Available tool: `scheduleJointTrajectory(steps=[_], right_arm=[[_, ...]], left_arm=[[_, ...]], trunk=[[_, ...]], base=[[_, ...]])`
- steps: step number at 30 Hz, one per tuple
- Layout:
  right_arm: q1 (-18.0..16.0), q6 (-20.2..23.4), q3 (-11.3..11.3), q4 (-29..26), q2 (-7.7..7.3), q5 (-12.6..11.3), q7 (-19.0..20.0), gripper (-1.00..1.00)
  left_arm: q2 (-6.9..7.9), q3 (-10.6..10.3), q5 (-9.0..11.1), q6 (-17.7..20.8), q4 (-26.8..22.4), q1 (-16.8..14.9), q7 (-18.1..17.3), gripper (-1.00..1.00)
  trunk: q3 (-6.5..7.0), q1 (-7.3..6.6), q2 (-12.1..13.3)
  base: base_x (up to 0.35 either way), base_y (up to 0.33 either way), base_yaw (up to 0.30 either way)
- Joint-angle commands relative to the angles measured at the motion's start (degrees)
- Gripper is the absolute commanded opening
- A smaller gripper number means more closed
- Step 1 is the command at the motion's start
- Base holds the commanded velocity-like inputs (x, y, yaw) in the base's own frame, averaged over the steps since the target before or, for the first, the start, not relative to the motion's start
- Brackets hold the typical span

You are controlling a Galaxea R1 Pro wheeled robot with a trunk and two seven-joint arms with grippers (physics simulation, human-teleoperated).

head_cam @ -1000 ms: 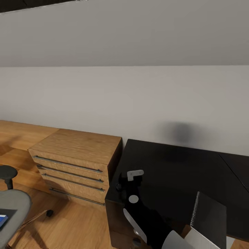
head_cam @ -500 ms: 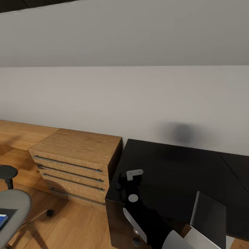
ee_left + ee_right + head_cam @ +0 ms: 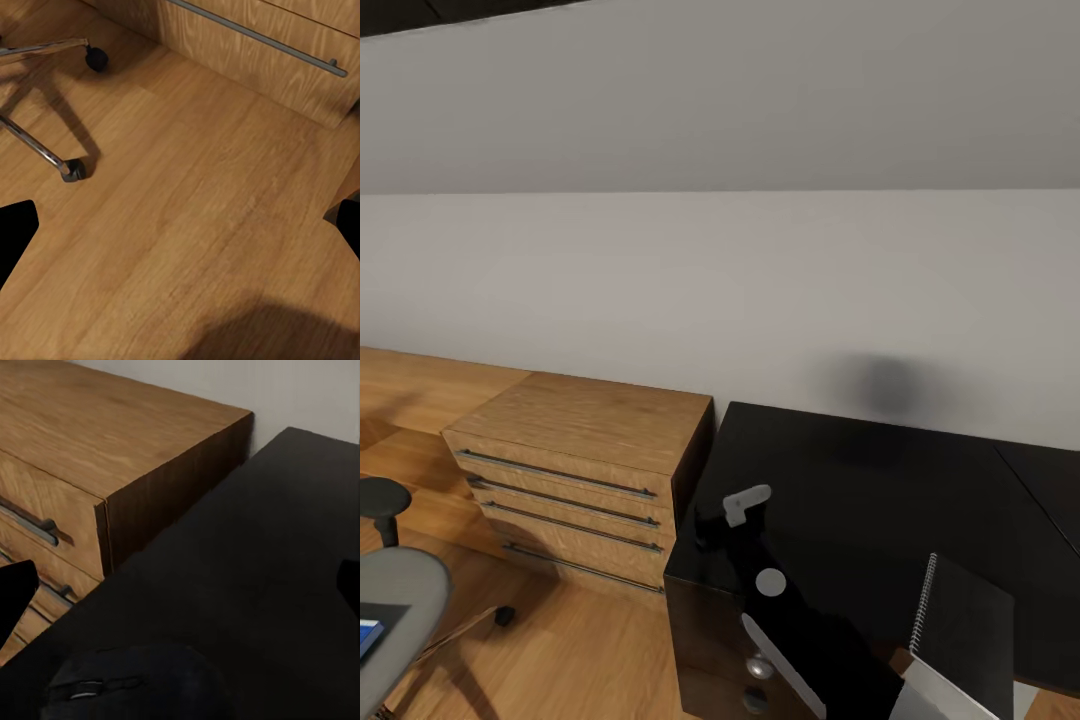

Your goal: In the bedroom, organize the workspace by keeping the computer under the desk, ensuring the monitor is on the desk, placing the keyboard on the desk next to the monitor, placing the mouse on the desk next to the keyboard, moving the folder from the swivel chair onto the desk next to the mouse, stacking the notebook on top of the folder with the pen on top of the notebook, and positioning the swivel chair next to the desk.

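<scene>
Head view showed the black worktop [image 3: 880, 480] at 4 o'clock and the swivel chair [image 3: 400, 590] at 8, carrying the folder [image 3: 366, 636]. The notebook [image 3: 970, 625] waited at 5, presumably for the folder beneath. The right hand [image 3: 180, 585] hung spread and empty above a dark lump [image 3: 127, 682], probably the mouse. The left hand [image 3: 180, 232] gaped over the floor [image 3: 187, 172].

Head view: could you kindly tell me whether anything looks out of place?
The blue folder lies on the swivel chair seat rather than on the desk, and the spiral notebook sits skewed at the desk's near edge.
</scene>
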Motion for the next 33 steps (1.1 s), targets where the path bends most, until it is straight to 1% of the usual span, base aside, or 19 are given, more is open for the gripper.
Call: scheduleJointTrajectory(steps=[1,4,5,6,7,8,9,11,13,14,15,16,20,29,33], right_arm=[[0.1,1.0,0.9,-1.9,-1.41,-0.3,0.8,1.00],[0.3,2.7,2.0,-6.3,-5.94,-0.3,4.8,1.00],[0.3,3.0,2.1,-7.0,-6.71,-0.3,5.6,1.00],[0.3,4.1,2.3,-8.8,-8.97,-0.3,8.1,1.00],[0.3,4.7,2.4,-9.7,-10.41,-0.3,10.0,1.00],[0.3,5.0,2.5,-10.1,-11.11,-0.3,11.0,1.00],[0.3,5.5,2.6,-10.6,-12.41,-0.1,13.1,1.00],[0.3,5.9,2.8,-11.0,-13.58,0.0,15.3,1.00],[0.3,6.3,3.5,-11.2,-15.44,0.2,19.5,1.00],[0.3,6.4,3.8,-11.2,-16.09,0.3,21.4,1.00],[0.3,6.5,3.9,-11.1,-16.34,0.5,22.3,1.00],[0.3,6.5,4.2,-10.8,-16.80,1.2,24.8,1.00],[0.4,6.6,4.4,-9.1,-17.06,3.2,28.3,1.00],[0.4,6.3,4.8,-7.7,-17.06,4.4,30.0,1.00],[0.4,6.2,4.9,-7.6,-17.13,4.5,30.1,1.00]], left_arm=[[0.06,-0.2,0.6,-0.3,0.0,0.0,0.3,1.00],[0.06,-0.2,0.6,-0.3,0.0,0.0,0.3,1.00],[0.06,-0.2,0.6,-0.3,0.0,0.0,0.3,1.00],[0.06,-0.2,0.6,-0.3,0.0,0.0,0.3,1.00],[0.06,-0.2,0.6,-0.3,0.0,0.0,0.3,1.00],[0.06,-0.2,0.6,-0.3,0.0,0.0,0.3,1.00],[0.06,-0.2,0.6,-0.3,0.0,0.0,0.3,1.00],[0.06,-0.2,0.6,-0.3,0.0,0.0,0.3,1.00],[0.07,-0.2,0.6,-0.3,0.0,0.0,0.3,1.00],[0.07,-0.3,0.6,-0.3,0.0,0.0,0.3,1.00],[0.06,-0.3,0.6,-0.3,0.0,0.0,0.3,1.00],[0.07,-0.3,0.6,-0.3,0.0,0.0,0.3,1.00],[0.06,-0.3,0.6,-0.3,0.0,0.0,0.3,1.00],[0.06,-0.3,0.6,-0.3,0.0,0.0,0.3,1.00],[0.06,-0.3,0.6,-0.3,0.0,0.0,0.2,1.00]], trunk=[[-0.04,0.00,0.0],[-0.04,0.00,0.0],[-0.04,0.00,0.0],[-0.04,0.00,0.0],[-0.04,0.00,0.0],[-0.04,0.00,0.0],[-0.04,0.00,0.0],[-0.04,0.00,0.0],[-0.04,0.00,0.0],[-0.04,0.00,0.0],[-0.04,0.00,0.0],[-0.04,0.00,0.0],[-0.04,0.00,0.0],[-0.04,0.00,0.0],[-0.04,0.00,0.0]], base=[[0.000,0.000,0.000],[0.000,0.000,0.000],[0.000,0.000,0.000],[0.000,0.000,0.000],[0.000,0.000,0.000],[0.000,0.000,0.000],[0.000,0.000,0.000],[0.000,0.000,0.000],[0.000,0.000,0.000],[0.000,0.000,0.000],[0.000,0.000,0.000],[0.000,0.000,0.000],[0.000,0.000,0.000],[0.004,0.000,0.000],[0.167,0.000,0.000]])
